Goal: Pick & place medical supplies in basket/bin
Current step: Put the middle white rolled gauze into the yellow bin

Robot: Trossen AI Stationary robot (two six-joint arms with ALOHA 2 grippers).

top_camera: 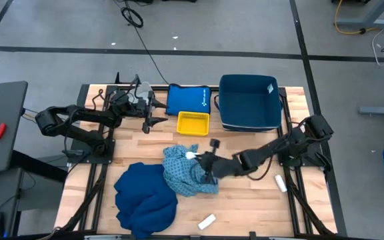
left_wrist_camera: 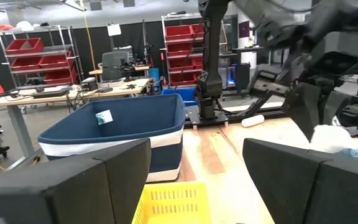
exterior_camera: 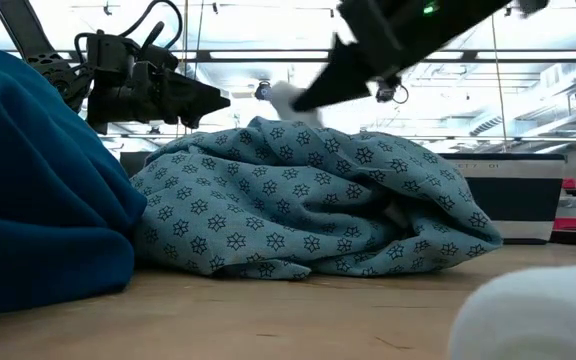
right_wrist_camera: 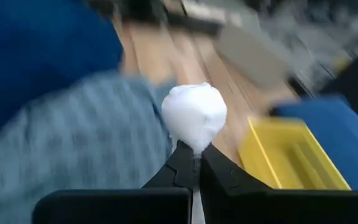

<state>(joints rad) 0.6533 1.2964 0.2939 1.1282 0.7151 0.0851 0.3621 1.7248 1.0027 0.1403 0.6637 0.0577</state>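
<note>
My right gripper is shut on a small white wad just above the patterned light-blue cloth, which lies bunched at mid-table. A larger dark-blue cloth is heaped at the near left. Loose white rolls lie near the front edge and by the right arm. At the far left my left gripper hovers open and level, with nothing between its fingers. My right gripper pinches the white wad by one edge between its two fingertips. The rest of the wad bulges out beyond the tips. The fingers slant down toward the table's left. The wad is lifted clear, just above the patterned cloth's top.
A dark-blue basket with a white band stands at the far right. A small yellow bin sits in front of a flat blue pouch at the far middle. Bare wood lies between the cloths and the basket.
</note>
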